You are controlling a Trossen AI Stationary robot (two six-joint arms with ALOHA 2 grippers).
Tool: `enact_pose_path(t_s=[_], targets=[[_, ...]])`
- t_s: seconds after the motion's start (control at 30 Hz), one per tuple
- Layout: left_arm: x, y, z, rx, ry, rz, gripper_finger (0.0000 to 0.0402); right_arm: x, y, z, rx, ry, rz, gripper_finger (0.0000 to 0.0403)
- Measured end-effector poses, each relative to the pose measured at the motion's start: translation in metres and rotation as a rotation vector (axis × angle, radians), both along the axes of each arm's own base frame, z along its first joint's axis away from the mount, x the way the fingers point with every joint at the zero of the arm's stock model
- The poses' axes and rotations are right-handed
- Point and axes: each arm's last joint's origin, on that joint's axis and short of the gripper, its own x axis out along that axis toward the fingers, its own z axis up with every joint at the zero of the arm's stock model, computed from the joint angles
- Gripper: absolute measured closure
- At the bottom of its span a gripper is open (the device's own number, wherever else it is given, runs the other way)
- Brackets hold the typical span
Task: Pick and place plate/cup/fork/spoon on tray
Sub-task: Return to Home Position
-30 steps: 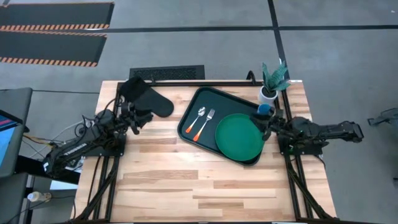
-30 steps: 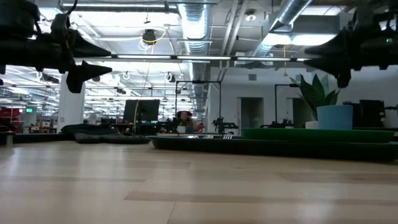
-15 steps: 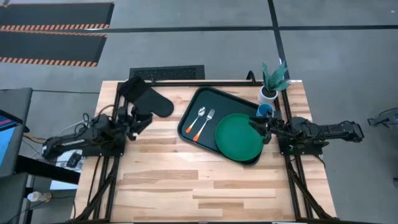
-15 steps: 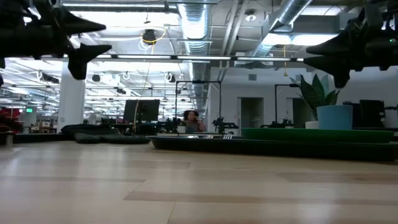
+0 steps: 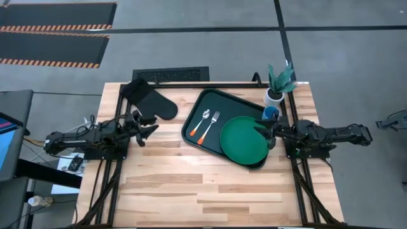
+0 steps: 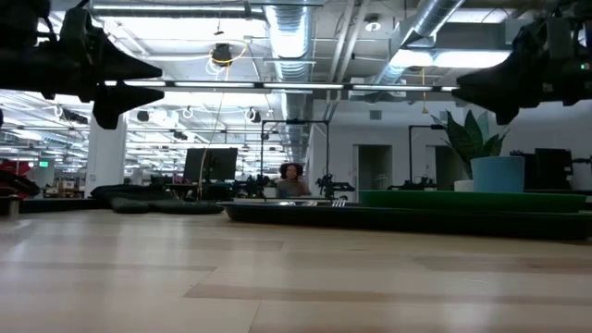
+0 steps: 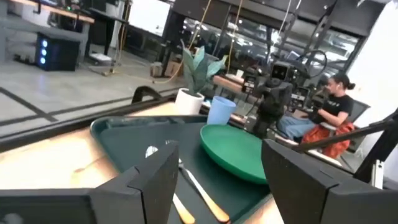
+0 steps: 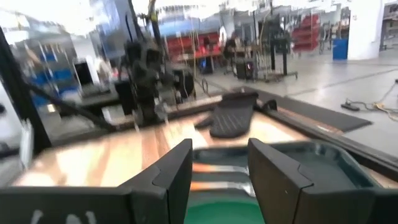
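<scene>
The dark tray (image 5: 202,105) lies at the table's far right. The green plate (image 5: 243,141) lies flat on its right half. The orange-handled spoon (image 5: 201,123) and fork (image 5: 210,125) lie side by side on its left half. The blue cup (image 5: 271,112) stands upright at the tray's far right corner, beside the plate. My left gripper (image 5: 148,130) is open and empty above bare wood left of the tray. My right gripper (image 5: 262,132) is open and empty above the plate's right edge. The left wrist view shows the plate (image 7: 239,149) and the cup (image 7: 221,111).
A black oven mitt (image 5: 152,100) lies on the table at the far left of the tray. A white pot with a green plant (image 5: 278,83) stands at the table's far right corner, behind the cup. Bare wood fills the near half of the table (image 5: 210,191).
My left gripper has shifted a little toward the near edge and stayed open. The tray and the things on it have not moved.
</scene>
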Motion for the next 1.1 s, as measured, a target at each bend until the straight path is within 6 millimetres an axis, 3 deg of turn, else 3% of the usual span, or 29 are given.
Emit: enact_pose_path(t_s=[0.33, 0.63, 1.1], targets=[[-0.0004, 0.0008, 0.0003, -0.010, -0.002, 0.029, 0.0184, 0.0004, 0.0009, -0.0085, -0.007, 0.091, 0.009, 0.0223], [-0.0001, 0.0005, 0.0001, 0.006, 0.008, 0.015, 0.0184, 0.0004, 0.0016, -0.0113, 0.214, 0.064, 0.033, 0.0223], [-0.0001, 0.0005, 0.0001, 0.006, 0.009, 0.015, 0.0184, 0.0004, 0.0016, -0.0118, 0.222, 0.067, 0.033, 0.0223]])
